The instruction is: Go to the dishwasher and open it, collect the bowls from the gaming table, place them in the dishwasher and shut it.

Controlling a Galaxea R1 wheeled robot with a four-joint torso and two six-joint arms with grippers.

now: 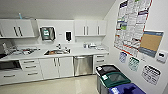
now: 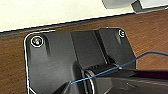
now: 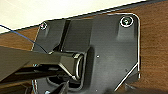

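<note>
The dishwasher (image 1: 83, 65) has a brushed steel front and a bar handle near its top. It is built in under the white counter (image 1: 82, 52), to the right of the sink (image 1: 56, 52), and its door is shut. It stands across the pale floor from me. The bowls and the gaming table are out of view. In both wrist views the robot's dark plate hangs over a brown wooden surface beside a pale strip.
White cabinets and drawers (image 1: 30, 67) run along the counter, with wall cupboards (image 1: 90, 27) above. Three bins (image 1: 112, 80) with black, green and blue lids stand by the right wall under posters (image 1: 131, 23). Pale floor (image 1: 55, 86) lies open before the cabinets.
</note>
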